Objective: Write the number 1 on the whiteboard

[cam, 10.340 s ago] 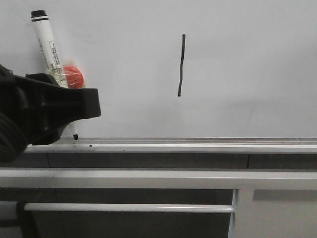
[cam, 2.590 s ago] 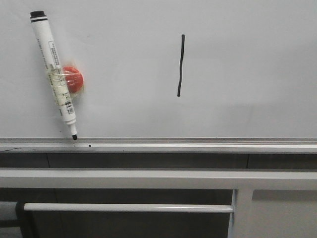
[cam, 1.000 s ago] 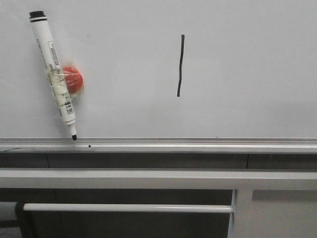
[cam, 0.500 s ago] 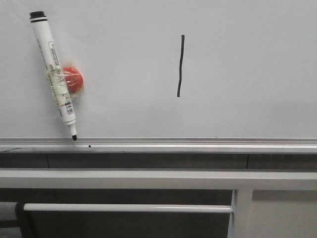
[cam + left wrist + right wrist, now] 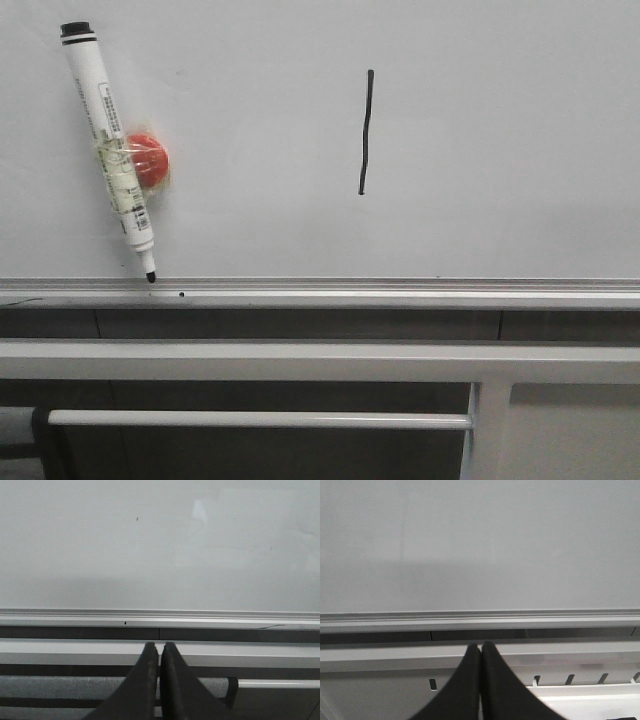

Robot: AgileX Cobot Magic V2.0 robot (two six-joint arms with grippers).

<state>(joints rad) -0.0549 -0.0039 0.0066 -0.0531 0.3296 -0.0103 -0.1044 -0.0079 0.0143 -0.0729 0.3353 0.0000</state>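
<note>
The whiteboard (image 5: 500, 150) fills the front view, and a thin black wavy vertical stroke, the number 1 (image 5: 365, 130), stands near its middle. A white marker pen (image 5: 108, 150) hangs tilted at the left on a red magnet (image 5: 150, 160), its black tip resting at the silver tray rail (image 5: 400, 293). Neither gripper shows in the front view. In its wrist view my left gripper (image 5: 159, 647) is shut and empty, below the whiteboard (image 5: 160, 545). My right gripper (image 5: 480, 646) is also shut and empty, below the whiteboard (image 5: 480, 545).
Below the tray rail run grey metal bars (image 5: 300, 360) and a thinner round bar (image 5: 260, 419). A tiny black dot (image 5: 181, 295) marks the rail near the pen tip. A slotted grey panel (image 5: 432, 684) lies under the right gripper.
Ten seconds ago my left gripper was at the marker pen in the front view; it has since left that view. Nothing has moved in the last second.
</note>
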